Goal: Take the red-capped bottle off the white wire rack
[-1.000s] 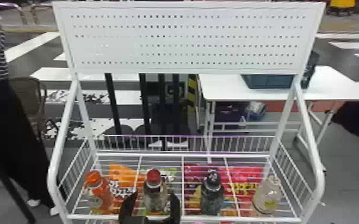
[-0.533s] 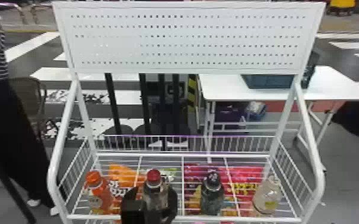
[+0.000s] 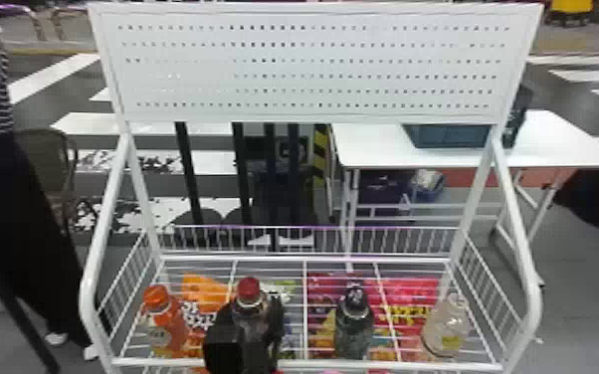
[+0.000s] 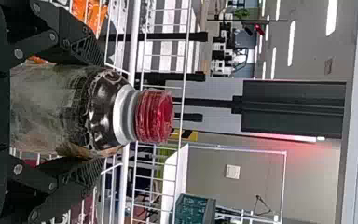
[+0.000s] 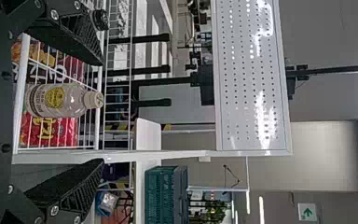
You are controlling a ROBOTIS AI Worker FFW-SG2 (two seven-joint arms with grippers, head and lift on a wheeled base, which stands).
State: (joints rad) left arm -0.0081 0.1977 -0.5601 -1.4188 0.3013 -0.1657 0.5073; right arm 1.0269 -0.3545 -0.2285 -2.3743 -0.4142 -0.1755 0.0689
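The red-capped bottle (image 3: 249,303) is upright at the front of the white wire rack (image 3: 303,363), left of centre. Around its body is my left gripper (image 3: 251,326), coming up from the bottom edge. In the left wrist view the left gripper (image 4: 100,113) is shut on the red-capped bottle (image 4: 109,109), one finger against each side below the red cap; the bottle's base is hidden. My right gripper (image 5: 103,112) is open with nothing held, and a pale-capped clear bottle (image 5: 58,100) stands on the rack beyond its fingers.
An orange bottle (image 3: 164,321) stands left of the left gripper, a dark-capped bottle (image 3: 354,321) and the clear bottle (image 3: 445,326) to its right. Bright snack packs (image 3: 413,298) lie under the wires. Side rails and a perforated panel (image 3: 313,69) frame the rack.
The left gripper's fingers have come in from a wider spread and shut around the bottle. The bottle has moved slightly left with the gripper. Its neighbours have kept their places.
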